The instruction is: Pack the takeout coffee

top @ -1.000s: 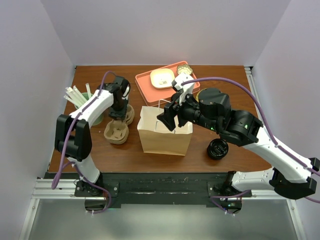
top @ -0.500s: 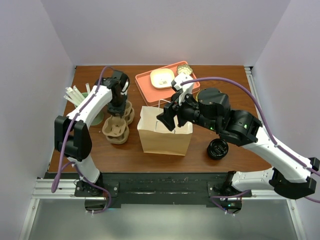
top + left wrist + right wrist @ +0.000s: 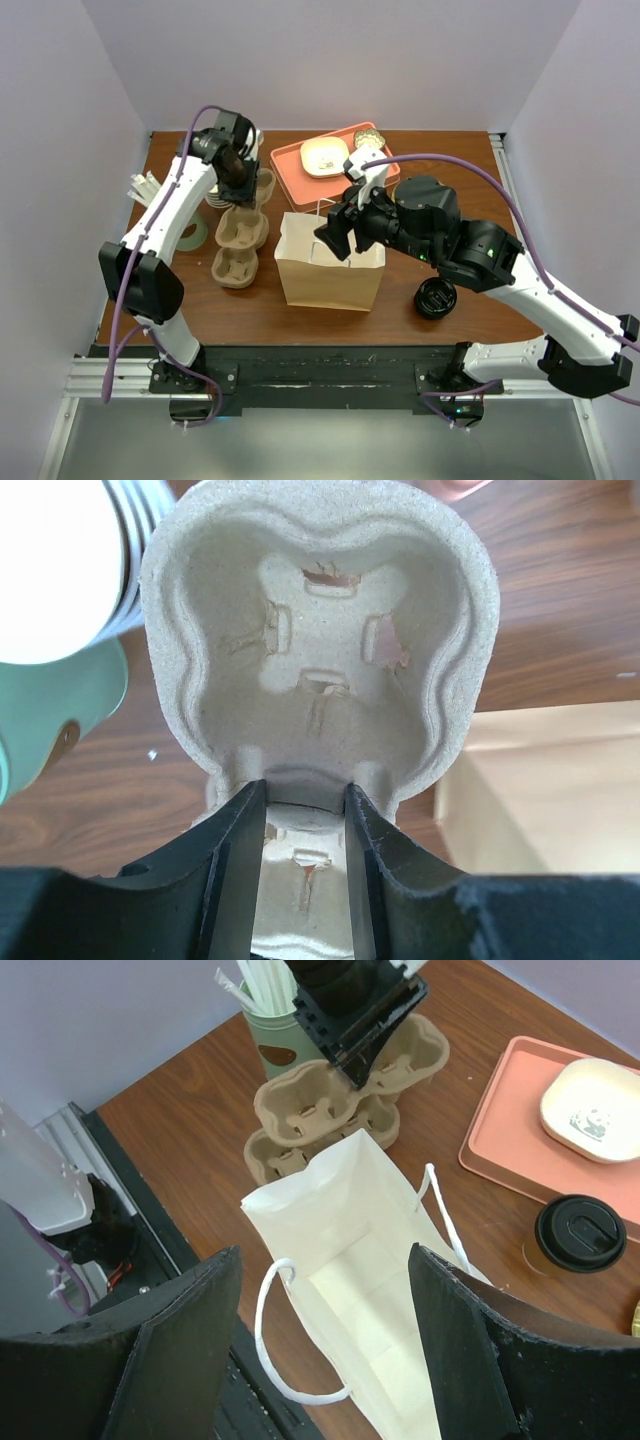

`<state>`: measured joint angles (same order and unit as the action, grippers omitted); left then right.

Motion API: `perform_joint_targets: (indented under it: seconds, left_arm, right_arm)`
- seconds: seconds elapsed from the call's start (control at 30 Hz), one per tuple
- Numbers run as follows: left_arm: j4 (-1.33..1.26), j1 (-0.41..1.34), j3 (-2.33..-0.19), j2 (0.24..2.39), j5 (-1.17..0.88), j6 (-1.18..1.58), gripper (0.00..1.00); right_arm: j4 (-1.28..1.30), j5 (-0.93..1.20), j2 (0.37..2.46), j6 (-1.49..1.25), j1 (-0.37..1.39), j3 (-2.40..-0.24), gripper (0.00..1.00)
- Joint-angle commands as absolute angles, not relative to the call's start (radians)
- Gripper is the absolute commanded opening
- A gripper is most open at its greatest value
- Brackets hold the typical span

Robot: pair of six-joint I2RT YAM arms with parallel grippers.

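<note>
The takeout coffee (image 3: 580, 1232), a small cup under a black lid, stands on the table beside the salmon tray; in the top view my right arm hides it. The brown paper bag (image 3: 330, 275) stands open mid-table, and my right gripper (image 3: 335, 235) (image 3: 325, 1260) hovers open over its mouth, holding nothing. My left gripper (image 3: 240, 172) (image 3: 305, 792) is shut on the centre ridge of a pulp cup carrier (image 3: 320, 650) (image 3: 264, 185), lifted off the table left of the bag.
More pulp carriers (image 3: 238, 250) lie stacked left of the bag. A green cup of straws (image 3: 275, 1035) and cream paper cups (image 3: 60, 570) stand at far left. The salmon tray (image 3: 290, 165) holds a white dish (image 3: 324, 155). A squat black round piece (image 3: 436, 297) sits right of the bag.
My left arm has lifted one carrier off the stack and carried it up and toward the back of the table. My right arm has stayed still over the bag.
</note>
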<state>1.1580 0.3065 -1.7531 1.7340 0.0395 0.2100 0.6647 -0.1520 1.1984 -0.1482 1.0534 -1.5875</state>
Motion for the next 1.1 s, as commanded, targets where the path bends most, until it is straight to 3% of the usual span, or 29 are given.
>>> perform_joint_targets:
  seconds: [0.0,0.3,0.5,1.07]
  left_arm:
    - [1.164,0.319,-1.917,1.648,-0.054,0.229,0.25]
    - [1.062,0.321,-2.098,1.546,-0.290,0.196,0.23]
    - [0.962,0.324,-2.089,1.445,-0.481,0.106,0.21]
    - [0.979,0.359,-1.927,1.312,-0.752,-0.159,0.15]
  right_arm:
    - [0.637,-0.242,1.166,-0.178,1.055,-1.634,0.71]
    - [0.707,-0.436,1.098,-0.328,1.055,-1.611,0.71]
    - [0.807,-0.543,1.074,-0.405,1.055,-1.618,0.70]
    - [0.882,-0.411,1.144,-0.394,1.051,-1.661,0.70]
